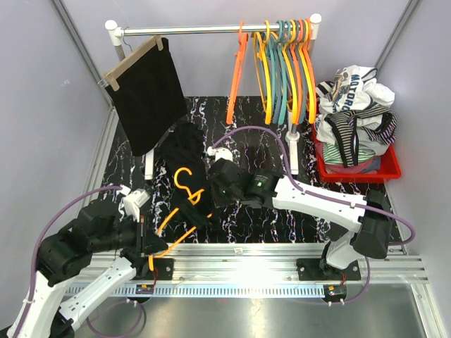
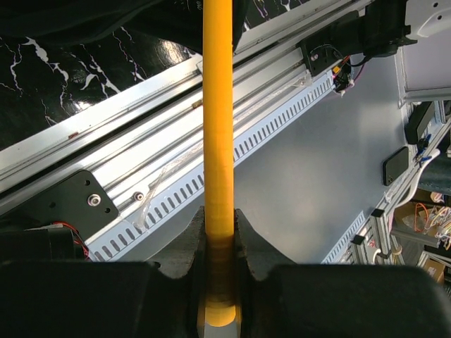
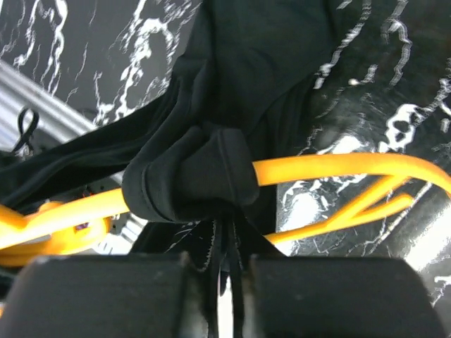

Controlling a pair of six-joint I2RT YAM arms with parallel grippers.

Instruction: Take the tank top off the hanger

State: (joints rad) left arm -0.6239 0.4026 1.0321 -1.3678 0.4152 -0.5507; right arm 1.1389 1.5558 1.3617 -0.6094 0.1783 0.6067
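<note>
Nearest, the left gripper [image 2: 220, 227] has its jaws pressed onto the orange hanger [image 2: 217, 105], whose bar runs straight out ahead of them. Jaws of the right gripper [image 3: 224, 262] pinch a fold of the black tank top [image 3: 211, 176], which is bunched around the hanger's arm just ahead of them, over the marbled table [image 3: 394, 120].
</note>
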